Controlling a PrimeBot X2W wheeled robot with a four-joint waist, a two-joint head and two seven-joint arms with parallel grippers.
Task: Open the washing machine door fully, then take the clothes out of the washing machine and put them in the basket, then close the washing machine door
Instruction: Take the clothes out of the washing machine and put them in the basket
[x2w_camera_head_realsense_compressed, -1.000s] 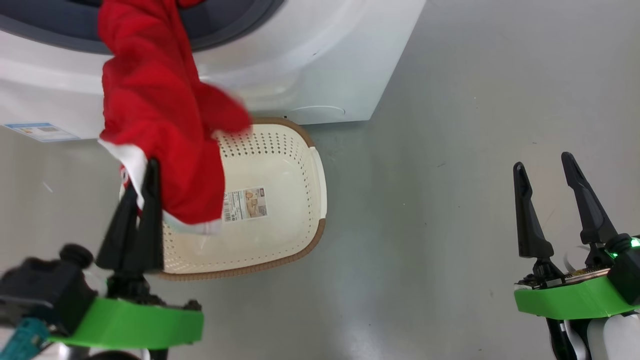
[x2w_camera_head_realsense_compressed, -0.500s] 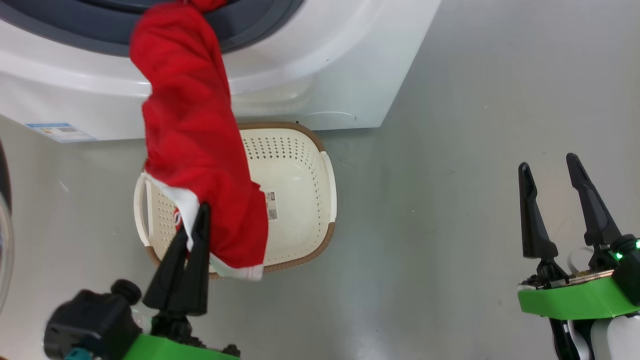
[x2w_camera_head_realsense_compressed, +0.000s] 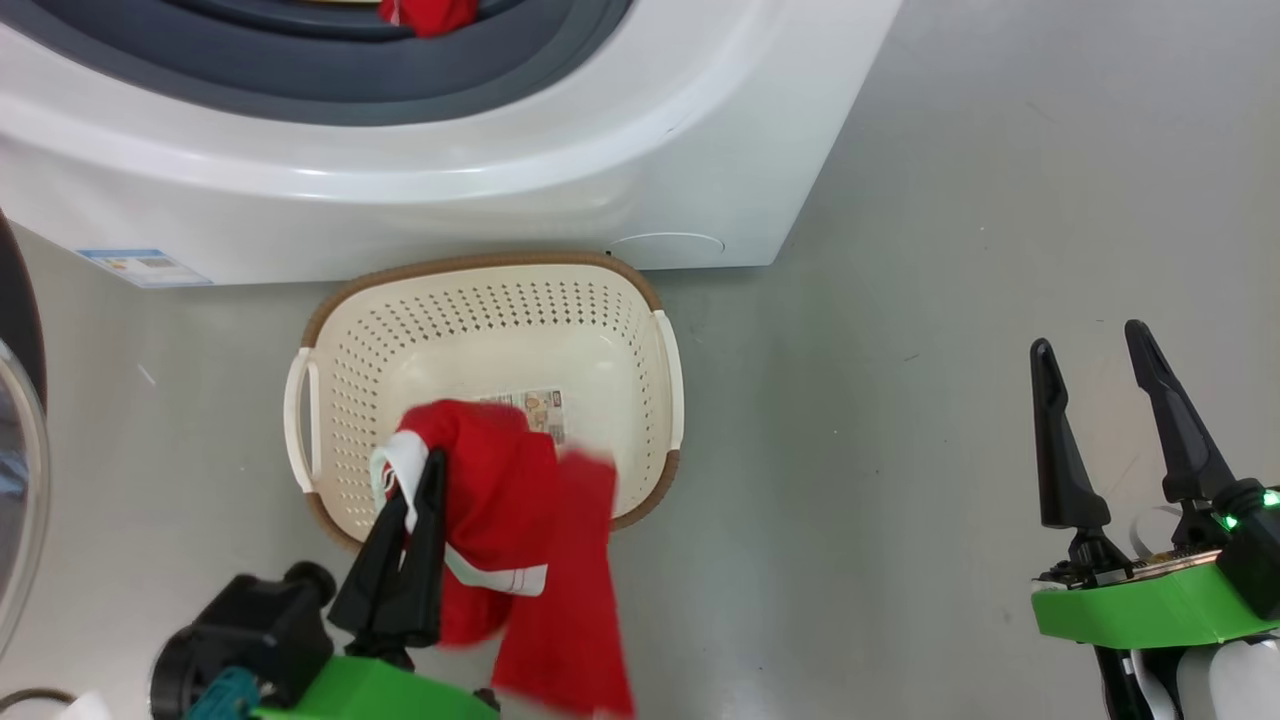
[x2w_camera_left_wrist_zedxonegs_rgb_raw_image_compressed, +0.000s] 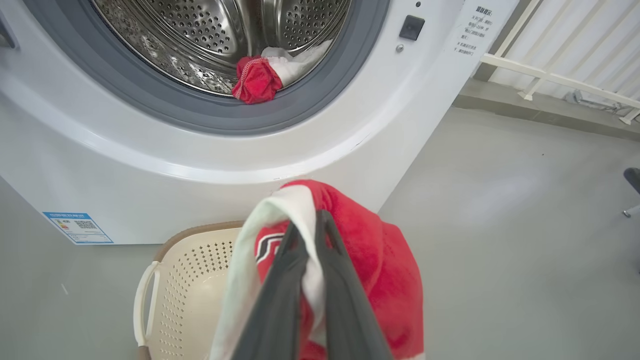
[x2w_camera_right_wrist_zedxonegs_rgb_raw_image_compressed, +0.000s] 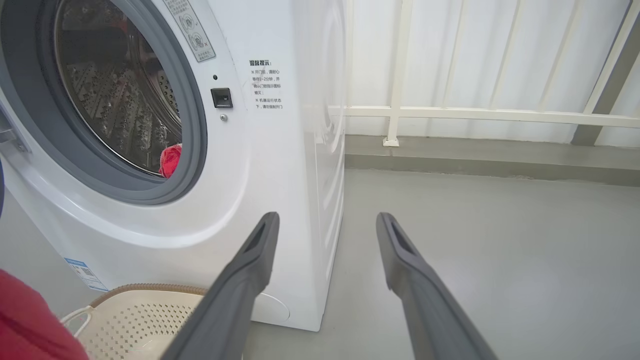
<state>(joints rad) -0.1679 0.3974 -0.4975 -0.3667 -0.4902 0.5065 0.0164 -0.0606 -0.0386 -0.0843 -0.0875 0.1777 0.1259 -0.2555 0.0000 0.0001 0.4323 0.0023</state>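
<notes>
Left tool (x2w_camera_head_realsense_compressed: 418, 478): clenched on a red garment (x2w_camera_head_realsense_compressed: 500, 490) with white trim, held over the near edge of the basket (x2w_camera_head_realsense_compressed: 480, 300). Part of the fabric hangs outside the near rim. The basket stands on the floor (x2w_camera_head_realsense_compressed: 950, 300), just in front of the washing machine (x2w_camera_head_realsense_compressed: 400, 200). A second red garment (x2w_camera_left_wrist_zedxonegs_rgb_raw_image_compressed: 257, 82) lies at the mouth of the drum (x2w_camera_left_wrist_zedxonegs_rgb_raw_image_compressed: 200, 30). Right tool (x2w_camera_head_realsense_compressed: 1088, 335): released, fingers spread, nothing between them, well to the right of the basket

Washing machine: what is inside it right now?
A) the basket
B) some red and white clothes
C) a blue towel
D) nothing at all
B: a small bundle of red and white clothes lies low in the drum of the washing machine.
</notes>
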